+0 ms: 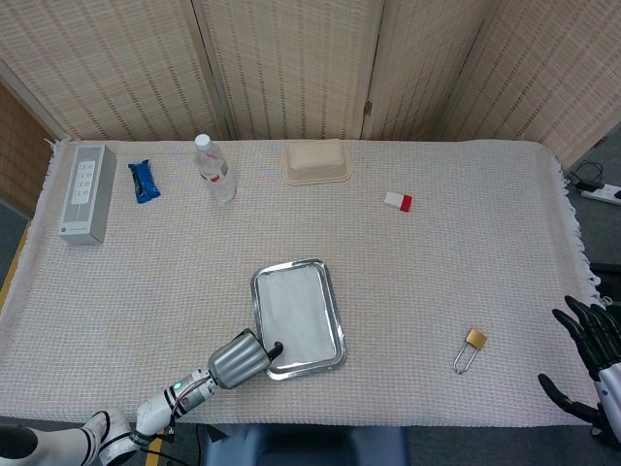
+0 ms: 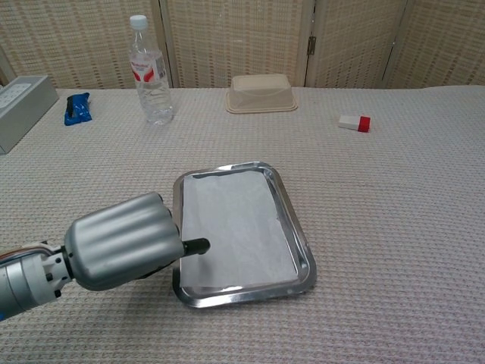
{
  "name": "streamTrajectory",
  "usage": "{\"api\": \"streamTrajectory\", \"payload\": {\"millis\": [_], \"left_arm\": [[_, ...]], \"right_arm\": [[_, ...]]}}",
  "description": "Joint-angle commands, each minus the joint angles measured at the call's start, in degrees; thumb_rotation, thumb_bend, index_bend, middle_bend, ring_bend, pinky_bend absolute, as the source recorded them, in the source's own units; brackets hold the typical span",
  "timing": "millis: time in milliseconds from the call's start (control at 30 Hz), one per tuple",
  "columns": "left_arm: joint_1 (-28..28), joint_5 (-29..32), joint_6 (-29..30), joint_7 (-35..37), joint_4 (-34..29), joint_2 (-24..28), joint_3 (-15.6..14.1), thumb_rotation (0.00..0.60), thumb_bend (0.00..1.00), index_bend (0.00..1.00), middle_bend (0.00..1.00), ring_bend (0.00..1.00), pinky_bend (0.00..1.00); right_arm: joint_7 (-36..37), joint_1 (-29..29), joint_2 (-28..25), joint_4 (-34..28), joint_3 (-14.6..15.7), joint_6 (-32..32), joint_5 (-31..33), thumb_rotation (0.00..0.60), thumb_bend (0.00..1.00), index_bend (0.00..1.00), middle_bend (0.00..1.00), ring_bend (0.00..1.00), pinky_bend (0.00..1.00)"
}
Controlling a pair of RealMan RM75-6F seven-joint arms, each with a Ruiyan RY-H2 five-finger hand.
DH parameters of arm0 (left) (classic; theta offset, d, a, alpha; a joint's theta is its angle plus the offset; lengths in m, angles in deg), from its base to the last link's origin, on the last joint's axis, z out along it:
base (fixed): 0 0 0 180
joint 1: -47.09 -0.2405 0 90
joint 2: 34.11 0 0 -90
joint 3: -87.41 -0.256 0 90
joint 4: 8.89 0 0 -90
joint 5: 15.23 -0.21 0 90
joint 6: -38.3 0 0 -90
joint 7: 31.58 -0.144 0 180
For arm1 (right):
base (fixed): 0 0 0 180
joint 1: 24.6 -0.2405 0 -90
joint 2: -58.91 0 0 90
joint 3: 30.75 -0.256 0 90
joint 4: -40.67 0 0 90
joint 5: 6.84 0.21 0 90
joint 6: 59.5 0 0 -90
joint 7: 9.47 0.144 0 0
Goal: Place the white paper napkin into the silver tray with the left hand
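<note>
Napkin [image 2: 236, 231] lies flat inside tray [image 2: 300, 241], so placement looks done. Your left hand [image 2: 121, 241] curled at near rim; whether it pinches napkin, cannot tell.

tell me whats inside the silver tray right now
The white paper napkin lies flat inside the silver tray, covering most of its floor. A dark fingertip of the left hand reaches over the near-left rim onto it. Whatever lies beneath the napkin cannot be seen.

left hand [image 2: 125, 241] low, fingers curled, dark fingertip out | right hand [image 1: 594, 357] fingers spread, holding nothing
</note>
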Motion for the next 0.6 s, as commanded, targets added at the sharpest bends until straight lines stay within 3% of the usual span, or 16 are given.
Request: {"api": "streamTrajectory", "payload": {"millis": [33, 133, 200, 267, 333, 400, 467, 533, 600], "left_arm": [[-0.59, -2.35, 4.23, 0.74, 0.37, 0.27, -0.19, 0.6, 0.78, 0.37, 1.0, 1.0, 1.0], [-2.73, -2.01, 7.94, -1.18, -1.16, 1.39, 0.61, 0.6, 0.75, 0.3, 1.0, 1.0, 1.0], [-6.13, 0.93, 10.6, -6.28, -3.92, 2.24, 2.52, 0.6, 0.72, 0.22, 1.0, 0.99, 1.0], [-9.69, 4.2, 13.02, -10.75, -8.05, 4.07, 3.93, 0.6, 0.67, 0.17, 1.0, 0.93, 1.0], [-13.27, 7.36, 15.88, -12.39, -12.59, 6.64, 4.74, 0.6, 0.58, 0.14, 0.98, 0.8, 0.94], [-16.57, 10.03, 18.76, -12.37, -16.28, 9.12, 5.03, 0.6, 0.52, 0.12, 0.85, 0.64, 0.76], [-20.67, 13.02, 22.58, -11.48, -20.17, 11.94, 5.11, 0.6, 0.45, 0.11, 0.58, 0.41, 0.42], [-24.22, 15.66, 26.38, -10.15, -23.18, 14.04, 5.6, 0.6, 0.39, 0.11, 0.41, 0.26, 0.19], [-27.65, 18.16, 30.21, -8.09, -26.07, 16.63, 6.34, 0.6, 0.34, 0.1, 0.31, 0.17, 0.06]], "right_arm": [[0.05, 0.06, 0.02, 0.09, -0.02, -0.22, -0.08, 0.6, 0.35, 0.0, 0.0, 0.0, 0.0], [0.12, 0.12, 0.07, 0.17, -0.03, -0.38, -0.1, 0.6, 0.35, 0.0, 0.0, 0.0, 0.0], [0.07, 0.07, 0.09, 0.16, 0.01, -0.25, -0.16, 0.6, 0.35, 0.0, 0.0, 0.0, 0.0], [-0.15, -0.02, 0.14, 0.1, 0.05, 0.05, -0.18, 0.6, 0.35, 0.0, 0.0, 0.0, 0.0], [-0.56, -0.21, 0.23, -0.08, 0.08, 0.62, -0.07, 0.6, 0.35, 0.0, 0.0, 0.0, 0.0], [-0.88, -0.62, 0.37, -0.22, 0.04, 1.43, -0.03, 0.6, 0.35, 0.0, 0.0, 0.0, 0.0], [-0.83, -1.51, 0.7, -0.11, -0.04, 2.67, -0.39, 0.6, 0.35, 0.0, 0.0, 0.0, 0.0], [-0.49, -2.5, 1.08, 0.11, -0.03, 4.29, -0.51, 0.6, 0.35, 0.0, 0.0, 0.0, 0.0], [-0.73, -3.73, 1.54, 0.03, -0.14, 6.98, 0.38, 0.6, 0.35, 0.0, 0.0, 0.0, 0.0]]}}
